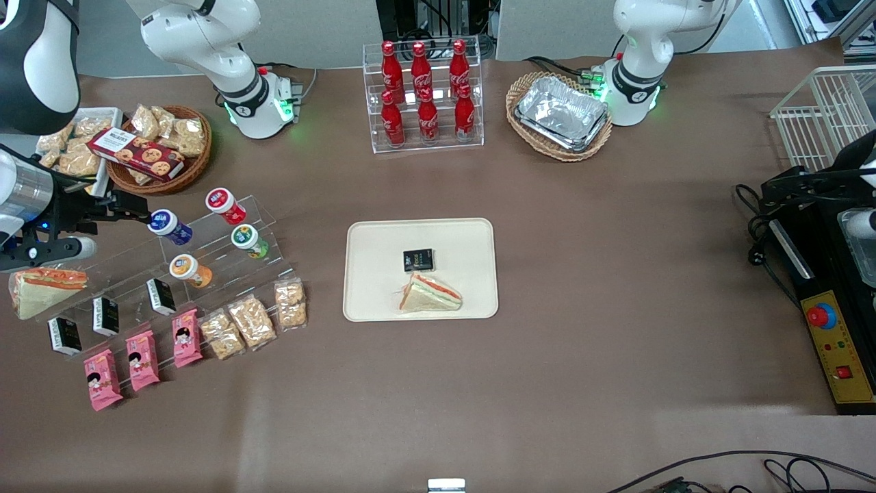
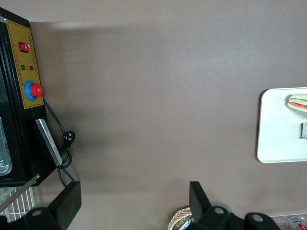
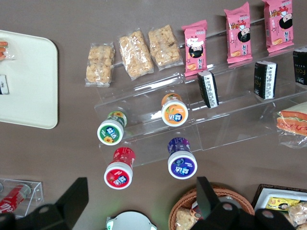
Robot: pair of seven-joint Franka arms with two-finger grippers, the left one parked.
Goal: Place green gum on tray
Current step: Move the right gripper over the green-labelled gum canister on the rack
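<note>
The green gum (image 1: pixel 248 239) (image 3: pixel 111 132) lies on its side on a step of the clear display stand (image 1: pixel 226 267), its white lid facing up and outward. The cream tray (image 1: pixel 383 287) (image 3: pixel 29 86) (image 2: pixel 278 139) sits mid-table and holds a sandwich (image 1: pixel 431 294) and a black packet (image 1: pixel 418 259). My gripper (image 1: pixel 96 209) (image 3: pixel 141 199) hangs high over the working arm's end of the stand. It is open and holds nothing, well apart from the green gum.
Red (image 3: pixel 118 172), blue (image 3: pixel 182 163) and orange (image 3: pixel 174 112) gum bottles share the stand with black boxes, pink packs and rice snacks. A cookie basket (image 1: pixel 161 147), a cola rack (image 1: pixel 424 96) and a foil-tray basket (image 1: pixel 561 113) line the table edge farthest from the camera.
</note>
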